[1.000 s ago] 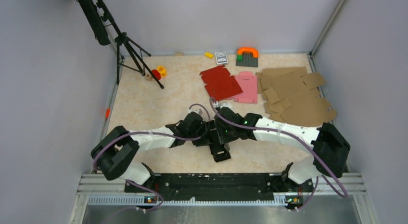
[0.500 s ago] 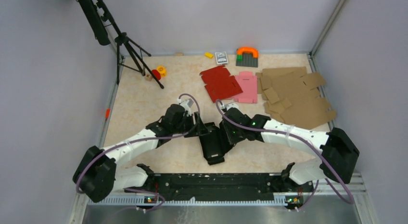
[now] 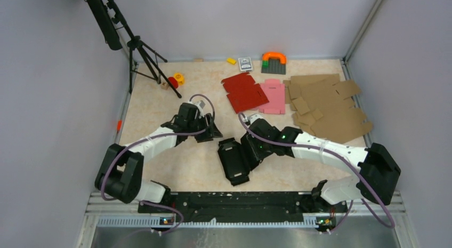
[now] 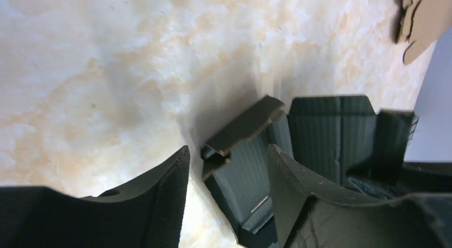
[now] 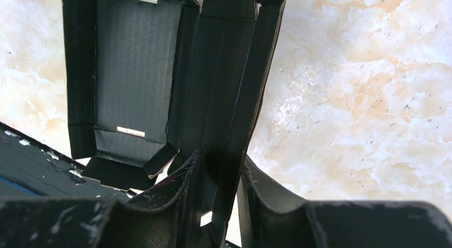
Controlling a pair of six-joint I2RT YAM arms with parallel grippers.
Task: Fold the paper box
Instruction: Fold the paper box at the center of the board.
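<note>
The paper box (image 3: 233, 161) lies on the worktop (image 3: 160, 114) in the near middle, between my two arms and well clear of the spare sheets of card at the far side. It is partly formed. The floor is flat and the walls are raised around it. Its long axis runs from far to near, with the near end leaning a little toward my right arm.

My right pincer (image 3: 249, 152) sits at the box's right side and is clenched on the long wall (image 5: 229, 98). In the right wrist view that doubled wall passes straight up between the two fingers, so this arm has the box pinned and I judge it the anchor.

My left pincer (image 3: 212, 133) is released and carries nothing. It hangs just beyond the box's far-left corner, apart from the card and not touching it. From the left wrist view the box lies ahead and somewhat right of the gap between the fingers. A loose end flap (image 4: 242, 125) stands tilted at the corner nearest them.

The next move turns on that relation. The free arm is the left one, the unfolded end is the end closest to it, and the reach goes toward the near right along the box's length. I judge I would bring the left fingers in over that flap while the right holds the wall.
</note>
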